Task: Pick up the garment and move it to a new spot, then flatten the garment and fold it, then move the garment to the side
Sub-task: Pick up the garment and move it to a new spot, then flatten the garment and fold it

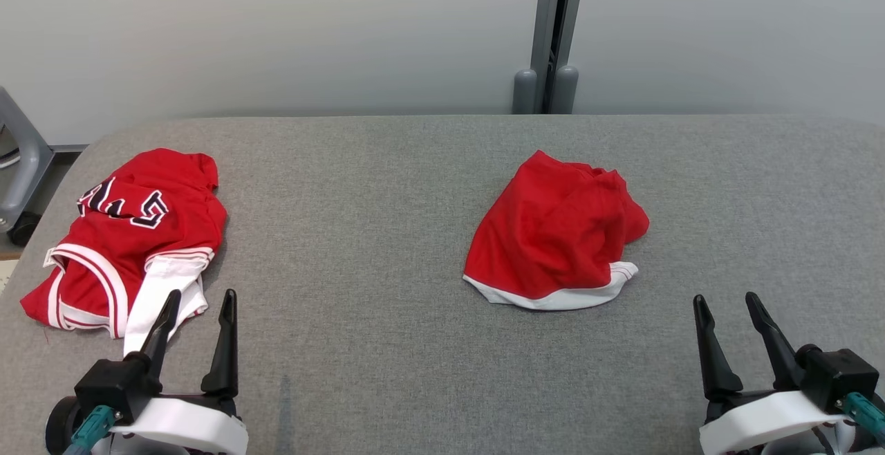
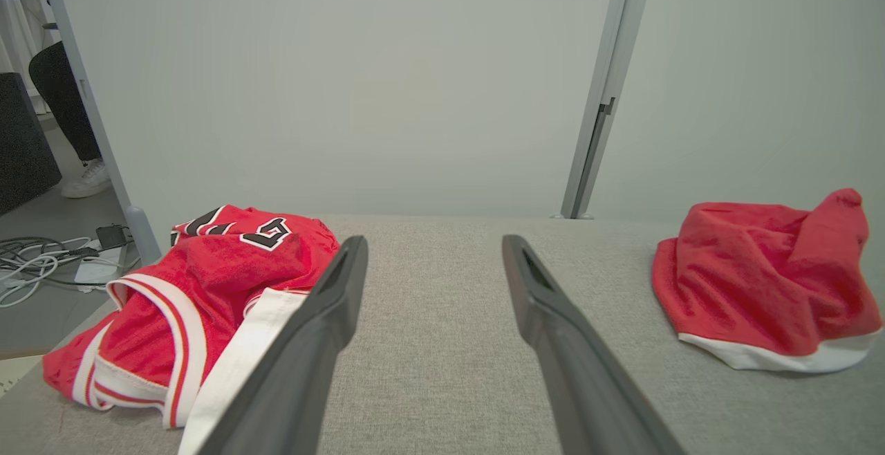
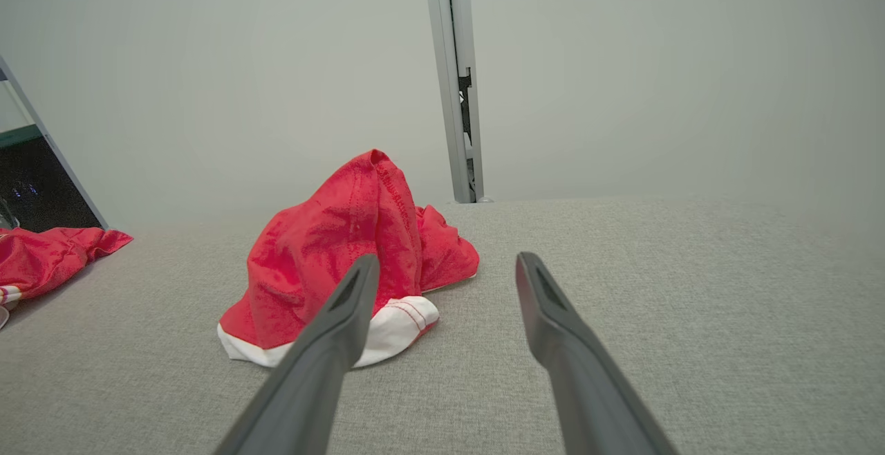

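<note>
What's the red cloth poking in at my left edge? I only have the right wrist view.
Observer: A crumpled red jersey with white trim; black, white-edged letters run across it.
Operator: Where's the left pincer?
Observer: The left pincer is open and empty, right beside the jersey's white hem; I can't tell if they touch.
Operator: Anything beyond the jersey?
Observer: White cables lying on the grey floor.

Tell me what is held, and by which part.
Nothing is held. The left gripper and right gripper are open and empty; the jersey and the shorts lie loose on the table.
</note>
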